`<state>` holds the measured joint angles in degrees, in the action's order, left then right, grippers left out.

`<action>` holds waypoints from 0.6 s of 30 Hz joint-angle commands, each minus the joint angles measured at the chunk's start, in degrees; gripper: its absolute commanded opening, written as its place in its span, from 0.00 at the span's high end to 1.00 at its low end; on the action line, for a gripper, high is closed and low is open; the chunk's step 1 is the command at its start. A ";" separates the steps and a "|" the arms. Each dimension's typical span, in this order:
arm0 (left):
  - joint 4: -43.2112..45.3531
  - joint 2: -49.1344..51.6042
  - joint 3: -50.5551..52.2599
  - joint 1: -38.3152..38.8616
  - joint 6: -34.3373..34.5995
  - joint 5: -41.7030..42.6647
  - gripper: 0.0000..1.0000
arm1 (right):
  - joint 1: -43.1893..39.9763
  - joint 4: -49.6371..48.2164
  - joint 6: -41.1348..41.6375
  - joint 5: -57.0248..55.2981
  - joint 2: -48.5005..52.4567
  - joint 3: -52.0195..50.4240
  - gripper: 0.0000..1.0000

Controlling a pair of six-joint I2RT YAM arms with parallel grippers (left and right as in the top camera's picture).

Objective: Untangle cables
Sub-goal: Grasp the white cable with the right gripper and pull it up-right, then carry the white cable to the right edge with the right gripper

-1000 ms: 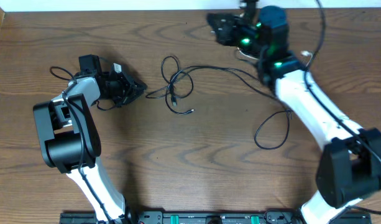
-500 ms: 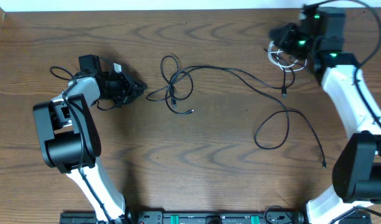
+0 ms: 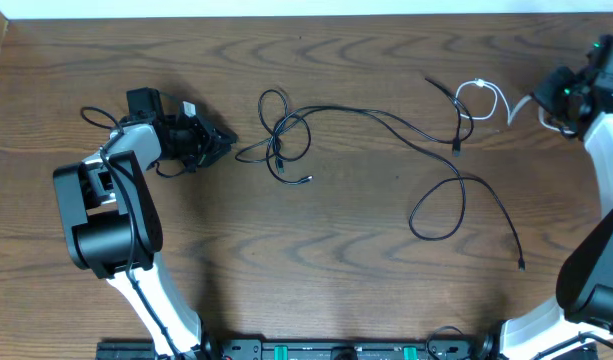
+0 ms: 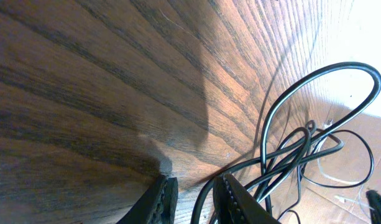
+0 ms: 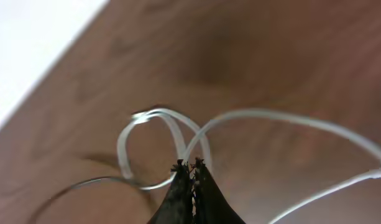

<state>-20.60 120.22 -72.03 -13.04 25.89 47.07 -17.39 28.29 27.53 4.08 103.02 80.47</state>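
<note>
A tangle of black cables [image 3: 283,135] lies left of centre, and one strand [image 3: 386,118] runs right toward a loose black loop [image 3: 441,205]. My left gripper [image 3: 224,145] rests just left of the tangle. In the left wrist view it [image 4: 196,182] stands slightly open, and a black cable [image 4: 283,106] passes through the gap beside one finger, not pinched. My right gripper [image 3: 539,98] is at the far right edge, shut on the white cable [image 3: 483,92], which loops over a black strand. In the right wrist view the white cable [image 5: 153,115] meets the closed tips [image 5: 191,165].
The left arm's own thicker black cord [image 3: 94,115] curls behind its wrist. The black loop's tail ends in a plug [image 3: 522,265] at the right front. The table's back edge [image 3: 286,17] meets a white wall.
My right arm has swung from the top centre to the far right, drawing the white cable out sideways away from the black ones. The left arm stayed put and its jaws parted slightly.
</note>
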 commanded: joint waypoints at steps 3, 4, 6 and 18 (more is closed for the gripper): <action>-0.35 0.96 -0.20 -0.13 0.09 -1.77 0.71 | -1.49 2.67 -7.06 -2.40 1.27 -0.04 0.99; -0.35 0.96 -0.20 -0.13 0.11 -2.58 0.71 | -1.40 2.99 -7.08 -1.11 1.81 -0.04 0.99; -0.37 0.96 -0.20 -0.11 0.09 -4.90 0.71 | -1.27 3.52 -7.13 3.30 2.80 -0.04 0.99; -1.70 0.96 -0.20 -0.13 0.09 -10.71 0.60 | 1.46 0.48 -10.03 7.65 13.55 -0.04 0.99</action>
<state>-20.69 119.79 -72.86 -12.95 25.91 43.83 -16.32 29.39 19.00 10.85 112.88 80.47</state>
